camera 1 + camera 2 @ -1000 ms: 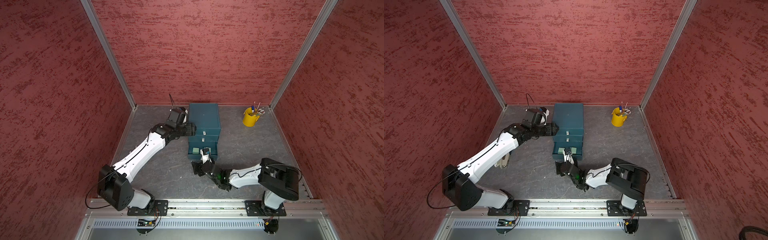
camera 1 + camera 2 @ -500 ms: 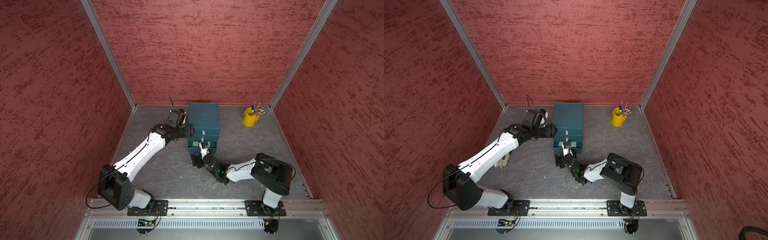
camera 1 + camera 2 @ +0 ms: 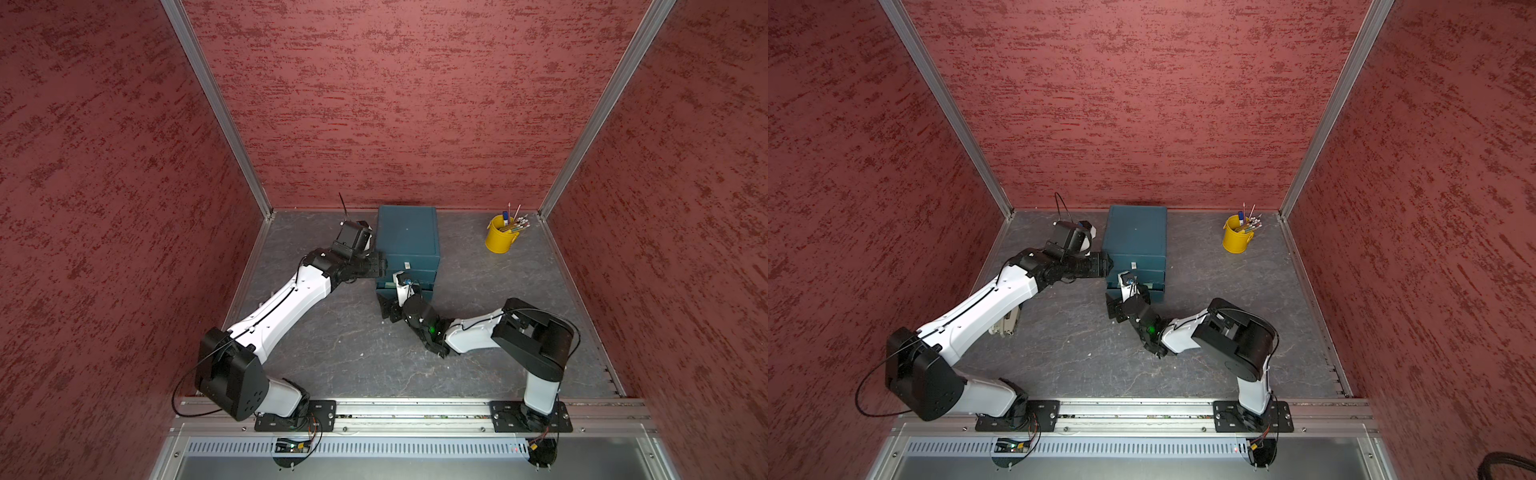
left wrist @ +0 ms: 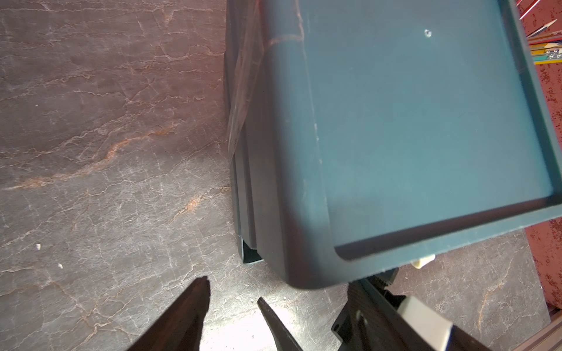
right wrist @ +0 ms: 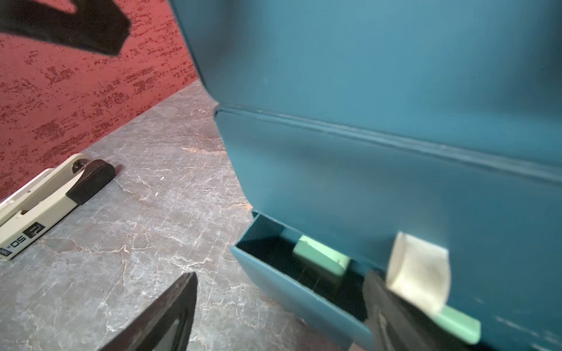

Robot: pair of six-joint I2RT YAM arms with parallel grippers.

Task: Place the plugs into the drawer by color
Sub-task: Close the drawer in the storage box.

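Observation:
The dark teal drawer (image 3: 407, 237) chest stands at the back middle of the floor in both top views. Its bottom drawer (image 5: 292, 288) stands a little way out, and two sage green plugs (image 5: 319, 258) (image 5: 456, 322) lie inside it. My right gripper (image 5: 279, 275) is open at that drawer's front, low by the chest (image 3: 392, 301), with one finger (image 5: 392, 313) under a white pull tab (image 5: 416, 273). My left gripper (image 4: 232, 290) is open and empty beside the chest's left front corner (image 3: 380, 266). No other plugs are in view.
A yellow pen bucket (image 3: 500, 239) stands at the back right. A beige stapler (image 3: 1007, 324) lies on the floor under the left arm, also seen in the right wrist view (image 5: 45, 209). Red walls enclose three sides.
The bottom drawer has slid inwards as my right gripper moved towards the chest. My left gripper has stayed at the chest's left side.

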